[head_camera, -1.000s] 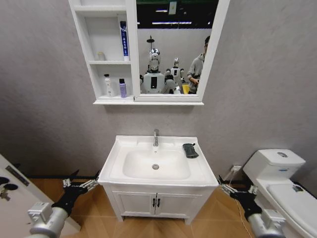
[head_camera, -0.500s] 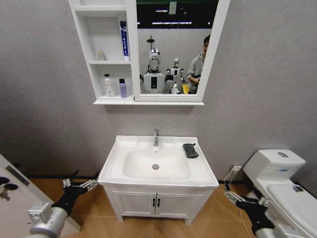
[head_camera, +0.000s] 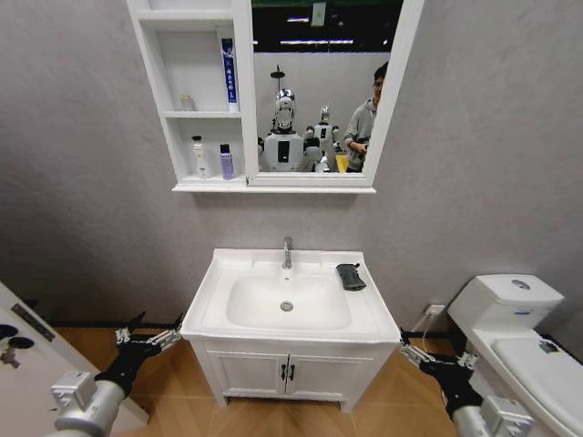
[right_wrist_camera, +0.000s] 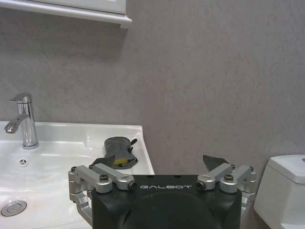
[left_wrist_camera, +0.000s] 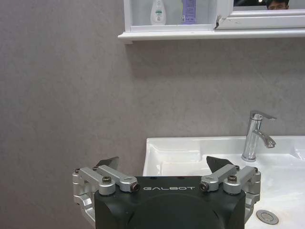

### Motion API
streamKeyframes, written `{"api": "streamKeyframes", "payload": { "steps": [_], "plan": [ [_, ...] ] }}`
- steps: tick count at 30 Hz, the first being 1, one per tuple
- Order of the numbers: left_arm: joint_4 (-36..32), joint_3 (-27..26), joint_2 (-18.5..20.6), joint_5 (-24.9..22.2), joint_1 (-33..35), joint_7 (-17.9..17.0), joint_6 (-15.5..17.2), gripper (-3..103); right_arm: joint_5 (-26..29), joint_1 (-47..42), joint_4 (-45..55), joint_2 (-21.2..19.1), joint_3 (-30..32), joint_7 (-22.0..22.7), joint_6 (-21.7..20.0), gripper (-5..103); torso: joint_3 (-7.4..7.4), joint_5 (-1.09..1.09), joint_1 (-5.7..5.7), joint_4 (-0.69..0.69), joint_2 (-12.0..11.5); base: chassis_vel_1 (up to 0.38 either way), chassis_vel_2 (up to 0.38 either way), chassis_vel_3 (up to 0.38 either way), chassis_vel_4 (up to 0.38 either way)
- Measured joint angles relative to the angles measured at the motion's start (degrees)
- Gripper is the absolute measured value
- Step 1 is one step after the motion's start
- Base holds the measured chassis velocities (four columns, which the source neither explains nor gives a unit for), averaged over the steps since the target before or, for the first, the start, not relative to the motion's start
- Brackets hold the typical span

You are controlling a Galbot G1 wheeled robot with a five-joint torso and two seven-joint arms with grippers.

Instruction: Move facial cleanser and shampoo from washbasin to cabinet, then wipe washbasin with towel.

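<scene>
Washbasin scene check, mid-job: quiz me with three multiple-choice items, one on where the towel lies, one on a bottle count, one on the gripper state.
1. Where does the towel lie?
A. In the oval bowl
B. On the washbasin top, on the robot's right of the faucet
C. On the toilet

2. How many bottles stand on the cabinet's lowest shelf?
A. None
B. Two
C. Four

3. How do both grippers stand?
A. Open and empty
B. Shut on the towel
C. Shut on bottles

Answers:
1 B: the towel rests on the washbasin rim beside the faucet.
2 B: a white bottle and a purple bottle stand on the cabinet.
3 A: the left gripper and right gripper hang low beside the vanity, fingers spread.
</scene>
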Motion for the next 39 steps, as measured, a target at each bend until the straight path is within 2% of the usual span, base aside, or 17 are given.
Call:
{"api": "streamKeyframes", "payload": {
  "steps": [22,31,34,39],
  "plan": [
    [0.0,0.0,0.0,0.0,0.0,0.0,0.0,100,0.1,0.1,-0.1,0.0,0.0,0.0,0.0,100,0.01,0.0,0.03,0.0,0.0,0.01,-0.008,-0.009,0.009],
    [0.0,0.0,0.0,0.0,0.0,0.0,0.0,100,0.1,0.1,-0.2,0.0,0.0,0.0,0.0,100,0.0,0.02,0.01,-0.02,0.0,0.157,-0.157,-0.177,0.166],
    [0.0,0.0,0.0,0.0,0.0,0.0,0.0,100,0.1,0.1,-0.2,0.0,0.0,0.0,0.0,100,0.0,-0.04,0.0,-0.01,0.0,0.222,-0.24,-0.222,0.251],
    [0.0,0.0,0.0,0.0,0.0,0.0,0.0,100,0.1,0.1,-0.2,0.0,0.0,0.0,0.0,100,0.0,0.02,0.0,-0.01,0.0,0.292,-0.271,-0.278,0.269]
  ]
}}
